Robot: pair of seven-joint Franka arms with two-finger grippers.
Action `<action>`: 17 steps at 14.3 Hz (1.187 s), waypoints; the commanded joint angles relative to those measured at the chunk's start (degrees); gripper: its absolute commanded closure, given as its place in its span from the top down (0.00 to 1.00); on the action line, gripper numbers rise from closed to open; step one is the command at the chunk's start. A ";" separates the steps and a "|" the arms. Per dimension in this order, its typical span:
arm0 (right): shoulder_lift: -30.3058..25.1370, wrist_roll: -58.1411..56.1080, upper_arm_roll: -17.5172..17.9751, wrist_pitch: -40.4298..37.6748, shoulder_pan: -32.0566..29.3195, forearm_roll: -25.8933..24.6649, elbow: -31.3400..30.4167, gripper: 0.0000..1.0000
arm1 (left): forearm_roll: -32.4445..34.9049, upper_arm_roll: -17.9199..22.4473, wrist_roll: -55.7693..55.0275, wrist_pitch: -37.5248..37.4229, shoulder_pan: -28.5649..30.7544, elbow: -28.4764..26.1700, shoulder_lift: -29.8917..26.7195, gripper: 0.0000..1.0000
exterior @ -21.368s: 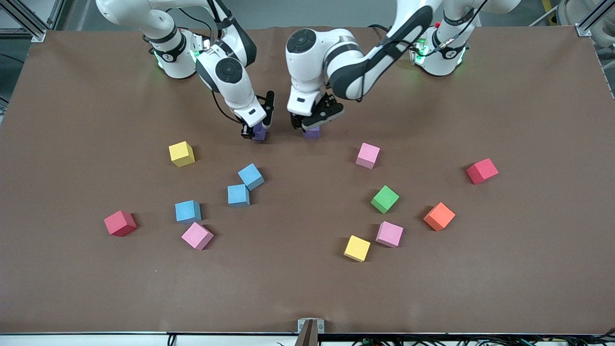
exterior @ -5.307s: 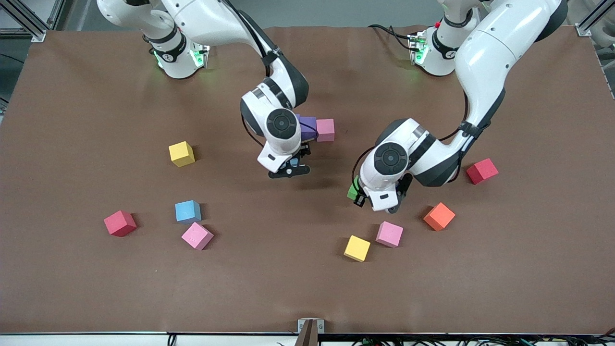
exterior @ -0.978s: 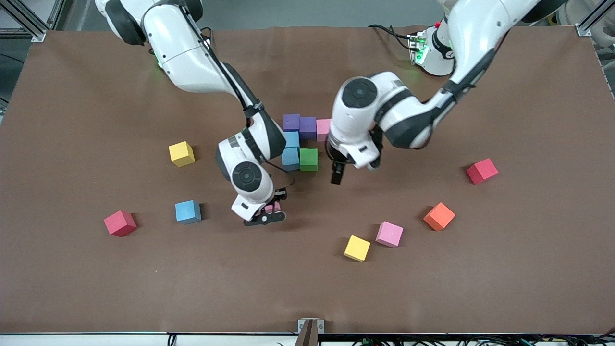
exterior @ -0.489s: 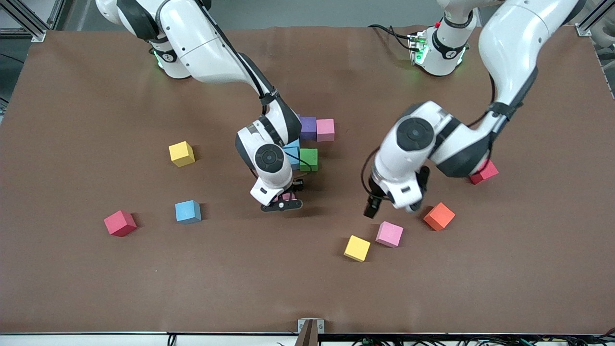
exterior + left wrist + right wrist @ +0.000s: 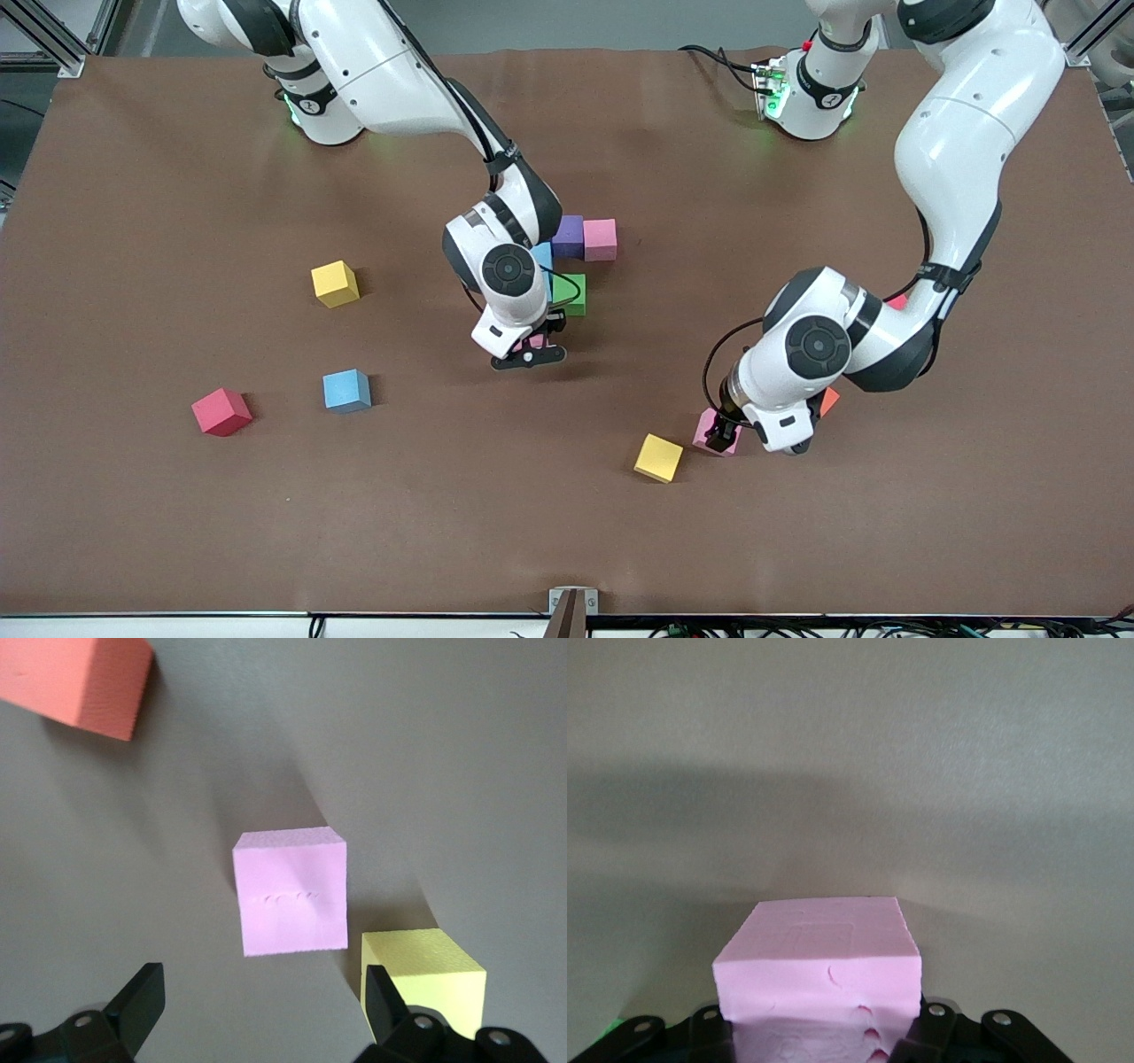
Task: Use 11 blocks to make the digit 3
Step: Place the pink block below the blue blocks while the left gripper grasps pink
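The started figure lies mid-table: a purple block, a pink block, a blue block partly hidden by the right arm, and a green block. My right gripper is shut on a pink block and hangs over the table beside the green block. My left gripper is open over another pink block, which lies apart from its fingers in the left wrist view. A yellow block lies beside this pink block and also shows in the left wrist view.
An orange block, partly hidden by the left arm, shows in the left wrist view. A yellow block, a blue block and a red cube lie toward the right arm's end. A second red cube peeks out beside the left arm.
My right gripper has carried its pink block closer to the green block. My left arm has swung away from the figure and come down over the loose pink block beside the yellow one.
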 commanded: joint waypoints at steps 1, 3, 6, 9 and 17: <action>-1.88 1.21 0.12 1.02 1.42 0.70 -3.66 0.25 | -1.23 2.08 3.28 -1.18 -1.26 3.48 1.95 1.00; -1.88 4.10 0.12 1.29 1.51 0.79 -3.22 0.24 | -2.19 2.61 3.02 -0.22 -1.18 3.57 2.39 1.00; -1.70 4.73 0.12 1.72 1.51 0.88 -3.04 0.24 | -2.37 4.45 2.49 2.32 -1.70 4.53 3.70 1.00; -1.70 4.73 0.12 1.81 1.51 0.88 -3.04 0.24 | -2.37 5.69 2.32 5.24 -2.06 4.45 5.02 1.00; -2.05 4.64 0.12 1.02 1.16 0.97 -1.90 1.00 | -3.94 5.52 1.09 4.27 -2.67 3.66 3.89 0.36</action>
